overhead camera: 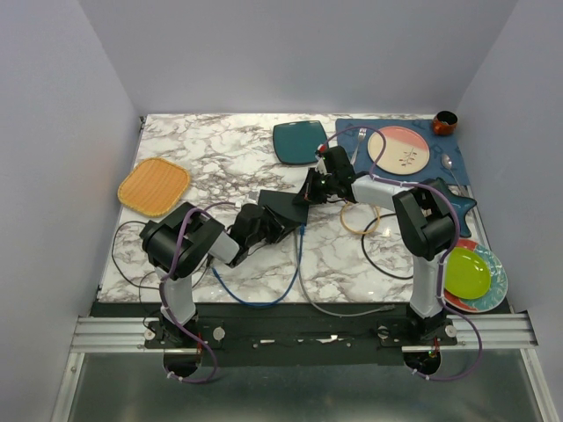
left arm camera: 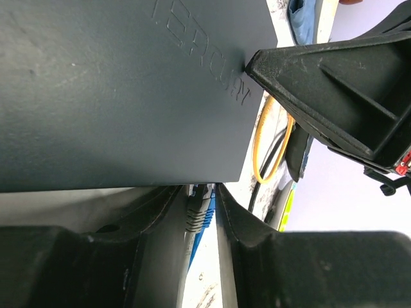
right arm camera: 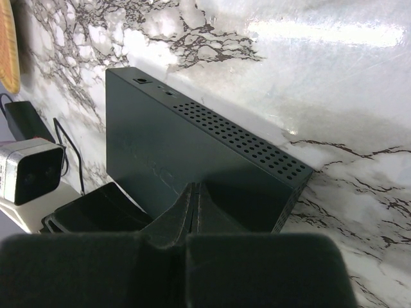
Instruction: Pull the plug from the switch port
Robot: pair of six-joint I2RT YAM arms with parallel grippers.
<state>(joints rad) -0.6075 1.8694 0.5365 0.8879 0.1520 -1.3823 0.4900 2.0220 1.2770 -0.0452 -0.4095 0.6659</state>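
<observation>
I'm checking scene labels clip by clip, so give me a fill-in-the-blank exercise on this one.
1. The right gripper is shut on the ___.
2. The left gripper pinches a grey plug and a ___ cable.
3. The woven mat lies on the robot's ___ side.
Missing words: switch, blue, left.

Marble-patterned table [overhead camera: 229,158], most crowded along its back and right side.
Carries an orange woven mat [overhead camera: 154,186] at the left edge, a dark teal square plate [overhead camera: 300,141] at the back centre and a blue placemat [overhead camera: 437,141] in the back right corner. Bears the matte-black switch [overhead camera: 283,207] near the middle, with a blue cable [overhead camera: 255,303] looping forward from the plug [left arm camera: 200,208] at its edge and a grey cable [overhead camera: 339,311] beside it. Holds a yellow ring [overhead camera: 359,220], a black cable [overhead camera: 387,259], a dark star-shaped mat [overhead camera: 462,204] and a stack of plates [overhead camera: 497,281] to the right.
</observation>
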